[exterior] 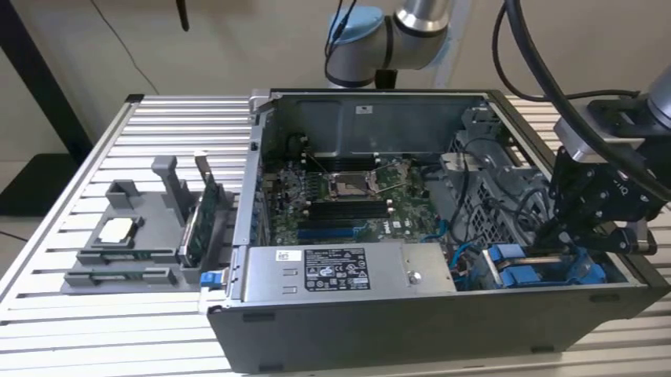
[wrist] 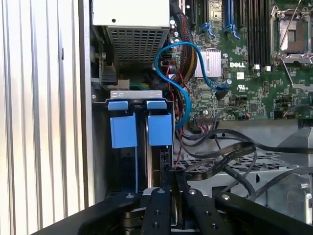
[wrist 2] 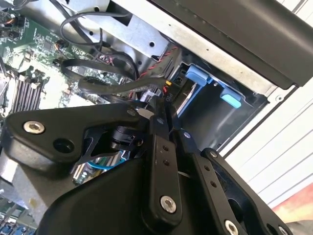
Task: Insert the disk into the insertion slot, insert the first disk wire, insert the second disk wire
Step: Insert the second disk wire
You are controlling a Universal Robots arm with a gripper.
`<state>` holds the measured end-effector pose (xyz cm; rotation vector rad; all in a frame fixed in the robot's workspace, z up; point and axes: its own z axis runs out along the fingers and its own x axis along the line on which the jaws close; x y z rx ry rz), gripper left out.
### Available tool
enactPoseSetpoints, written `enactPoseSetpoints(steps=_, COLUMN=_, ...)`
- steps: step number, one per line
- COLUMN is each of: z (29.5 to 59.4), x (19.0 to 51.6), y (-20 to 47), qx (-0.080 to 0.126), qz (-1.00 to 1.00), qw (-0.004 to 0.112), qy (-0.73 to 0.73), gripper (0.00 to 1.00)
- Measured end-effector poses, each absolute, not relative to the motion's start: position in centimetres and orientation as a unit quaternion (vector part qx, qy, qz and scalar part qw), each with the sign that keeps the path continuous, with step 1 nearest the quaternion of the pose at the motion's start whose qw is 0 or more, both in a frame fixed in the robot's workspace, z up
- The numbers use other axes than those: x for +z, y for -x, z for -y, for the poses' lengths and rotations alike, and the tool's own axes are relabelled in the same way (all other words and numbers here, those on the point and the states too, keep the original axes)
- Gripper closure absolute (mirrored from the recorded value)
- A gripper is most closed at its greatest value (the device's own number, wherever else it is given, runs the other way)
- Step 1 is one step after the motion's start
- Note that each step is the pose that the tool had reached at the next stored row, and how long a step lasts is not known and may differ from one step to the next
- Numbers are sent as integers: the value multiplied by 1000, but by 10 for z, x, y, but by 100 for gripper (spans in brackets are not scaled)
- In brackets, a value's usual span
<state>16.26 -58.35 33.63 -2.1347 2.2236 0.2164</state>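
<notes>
Gripper (exterior: 548, 250) low inside computer case (exterior: 419, 330), fingers (wrist: 166, 188) pressed together on black wire plug, just beside disk (wrist: 160, 128) seated in blue-tabbed slot.

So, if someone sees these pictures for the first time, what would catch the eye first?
Probably the open computer case on the slatted table, with its green motherboard exposed in the middle. Next, the bright blue carrier tabs in the drive bay at the case's corner on the exterior view's right, where the black gripper reaches down. A blue cable loops beside them in the first wrist view.
</notes>
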Motion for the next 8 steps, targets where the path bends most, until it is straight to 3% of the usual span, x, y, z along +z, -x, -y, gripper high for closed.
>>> enactPoseSetpoints(steps=8, z=583, x=345, y=-163, qx=74, qz=-719, qw=22, qy=690, gripper=84)
